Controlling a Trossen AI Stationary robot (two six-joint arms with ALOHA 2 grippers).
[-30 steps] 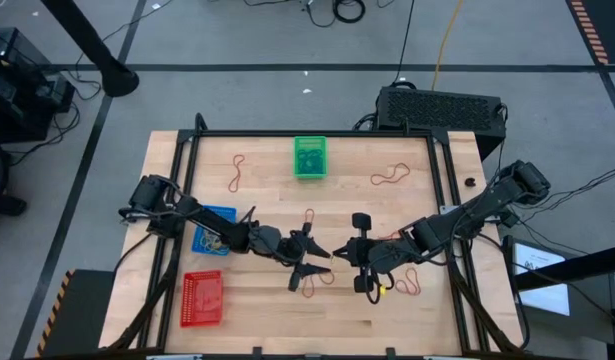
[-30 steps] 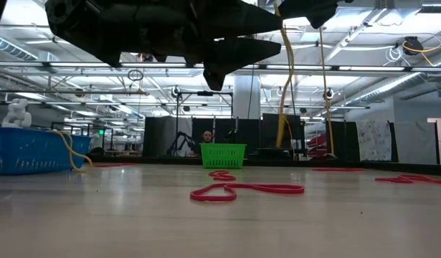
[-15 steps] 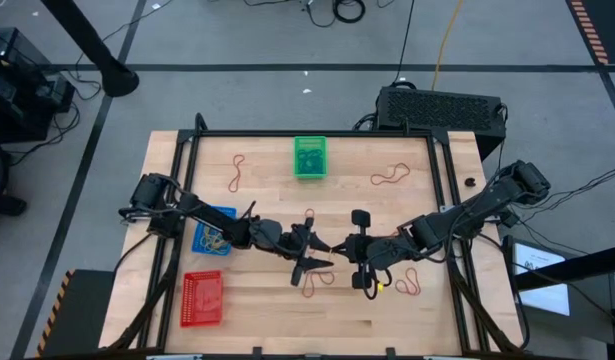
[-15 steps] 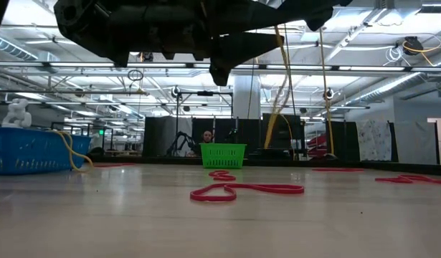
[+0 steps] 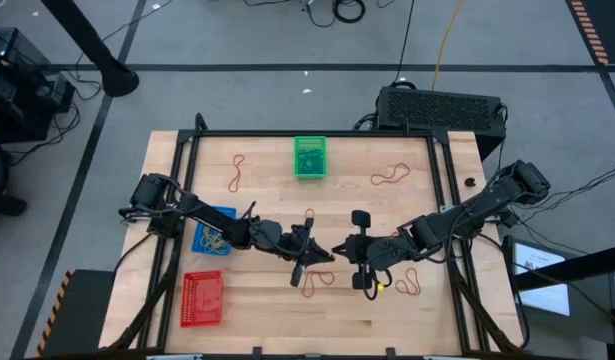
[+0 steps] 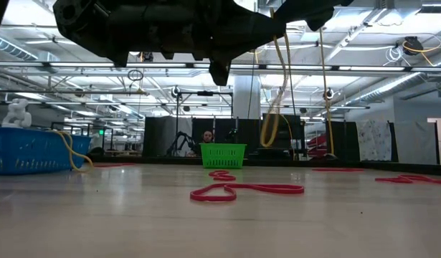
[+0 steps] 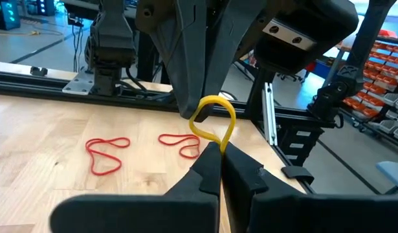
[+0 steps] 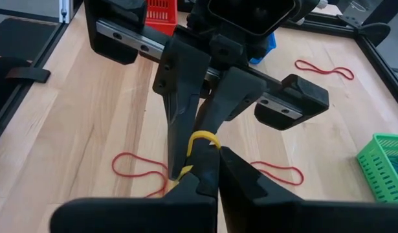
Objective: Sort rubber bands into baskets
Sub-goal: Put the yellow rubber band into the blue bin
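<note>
both claws are pinched on 1 yellow band [image 7: 213,122] mid-table: left gripper [image 5: 317,258] and right gripper [image 5: 343,248]. let only the right go first, then carry it to the blue basket [image 5: 215,230].

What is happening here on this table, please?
Two robot arms are sorting rubber bands into baskets. Above the middle of the table, the left hand and the right hand meet tip to tip, both pinching one yellow rubber band, as if passing it over. Red rubber bands lie on the wood below and further off. The blue basket, the red basket and the green basket wait nearby.
</note>
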